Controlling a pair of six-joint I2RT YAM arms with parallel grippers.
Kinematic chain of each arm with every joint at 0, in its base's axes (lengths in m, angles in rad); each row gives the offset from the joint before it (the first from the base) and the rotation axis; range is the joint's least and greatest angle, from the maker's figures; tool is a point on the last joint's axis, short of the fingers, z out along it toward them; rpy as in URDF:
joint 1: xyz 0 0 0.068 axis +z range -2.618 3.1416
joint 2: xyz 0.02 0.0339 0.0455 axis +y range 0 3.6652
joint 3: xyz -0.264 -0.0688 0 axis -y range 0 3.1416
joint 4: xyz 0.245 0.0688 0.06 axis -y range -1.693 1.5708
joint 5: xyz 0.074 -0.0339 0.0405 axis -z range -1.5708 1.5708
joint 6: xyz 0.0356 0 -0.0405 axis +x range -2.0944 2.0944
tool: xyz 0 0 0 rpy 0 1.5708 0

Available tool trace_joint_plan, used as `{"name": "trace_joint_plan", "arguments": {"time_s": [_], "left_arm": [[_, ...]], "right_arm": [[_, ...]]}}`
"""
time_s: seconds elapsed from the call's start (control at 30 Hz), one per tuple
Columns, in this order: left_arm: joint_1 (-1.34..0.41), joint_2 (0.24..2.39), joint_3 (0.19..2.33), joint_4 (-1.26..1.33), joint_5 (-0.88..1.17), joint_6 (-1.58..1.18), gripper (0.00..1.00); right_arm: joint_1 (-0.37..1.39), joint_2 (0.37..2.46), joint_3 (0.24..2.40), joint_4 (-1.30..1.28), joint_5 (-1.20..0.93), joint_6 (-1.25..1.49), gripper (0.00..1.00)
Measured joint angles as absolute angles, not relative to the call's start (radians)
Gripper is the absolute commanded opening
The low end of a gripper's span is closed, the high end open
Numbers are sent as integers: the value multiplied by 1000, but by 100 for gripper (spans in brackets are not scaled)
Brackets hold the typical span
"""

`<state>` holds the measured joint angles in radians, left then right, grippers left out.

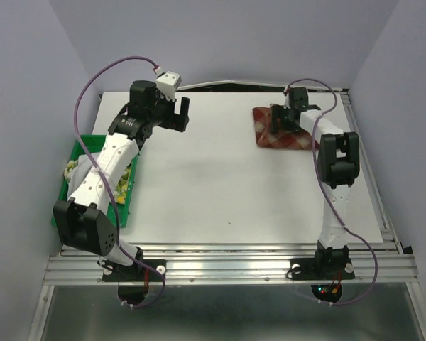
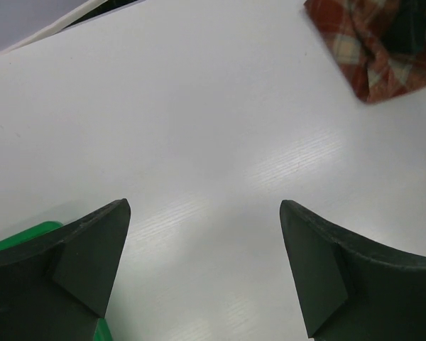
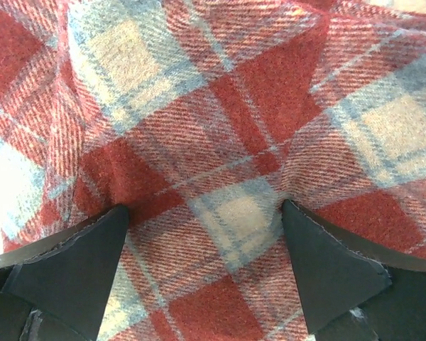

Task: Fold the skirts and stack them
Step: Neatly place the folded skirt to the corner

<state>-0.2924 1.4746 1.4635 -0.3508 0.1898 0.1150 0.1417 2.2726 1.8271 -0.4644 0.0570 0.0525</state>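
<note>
The red-and-cream plaid skirt (image 1: 270,135) lies folded flat at the far right of the white table (image 1: 220,185). My right gripper (image 1: 285,121) stands open on top of it. In the right wrist view the plaid skirt (image 3: 220,121) fills the frame, and the right gripper (image 3: 206,208) rests both fingertips on the cloth with nothing pinched between them. My left gripper (image 1: 182,114) hovers open over bare table at the far left-centre. In its own view the left gripper (image 2: 204,206) is empty, with the plaid skirt (image 2: 376,50) at the top right. A fruit-print skirt (image 1: 125,177) lies in the green tray, mostly hidden by the left arm.
The green tray (image 1: 85,142) sits along the table's left edge under the left arm, and a corner of the green tray (image 2: 21,238) shows in the left wrist view. Whitish cloth (image 1: 72,169) lies at its left side. Lilac walls enclose the table on three sides.
</note>
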Motion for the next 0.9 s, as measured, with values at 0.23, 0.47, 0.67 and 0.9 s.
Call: {"name": "trace_joint_plan", "arguments": {"time_s": [0.23,0.47,0.67,0.9], "left_arm": [[-276,1501,1456,-369,195,145,98],[-257,1504,1446,-388,211,161,99],[-242,1502,1432,-379,213,164,98],[-160,1505,1457,-393,256,156,98]], "right_arm": [[-4,2400,2018,-464,53,-30,99],[-32,2485,2153,-464,31,-106,100],[-32,2506,2205,-480,27,-129,100],[-32,2455,2277,-551,-6,-139,100]]}}
